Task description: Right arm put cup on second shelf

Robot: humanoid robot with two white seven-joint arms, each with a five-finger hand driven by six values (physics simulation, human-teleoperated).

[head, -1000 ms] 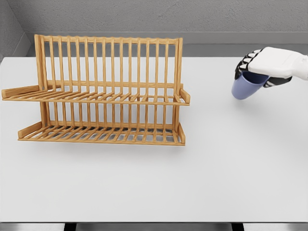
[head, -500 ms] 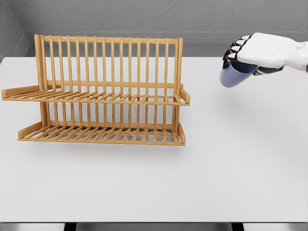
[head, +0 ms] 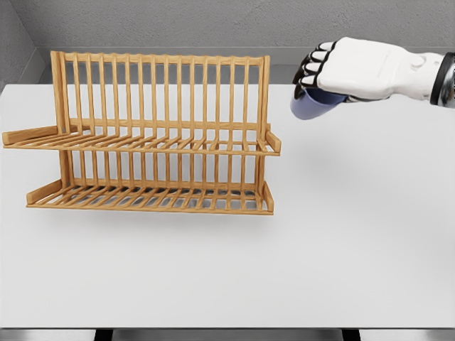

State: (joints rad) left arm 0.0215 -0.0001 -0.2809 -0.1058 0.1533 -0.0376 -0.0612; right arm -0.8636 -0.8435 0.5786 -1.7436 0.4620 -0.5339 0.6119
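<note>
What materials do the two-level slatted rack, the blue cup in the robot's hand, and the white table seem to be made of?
The light brown two-level slatted rack looks like wood, perhaps bamboo: warm tan colour and faint grain, matte finish. The small blue cup, held by the right hand, looks like smooth plastic or glazed ceramic; its even colour leaves this open. The white table looks like a plain matte laminate or painted surface, without texture.

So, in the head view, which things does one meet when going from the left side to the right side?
Wooden dish rack -> blue cup -> right hand shut on the cup, its arm leaving at the right edge. All are above the white table.
</note>
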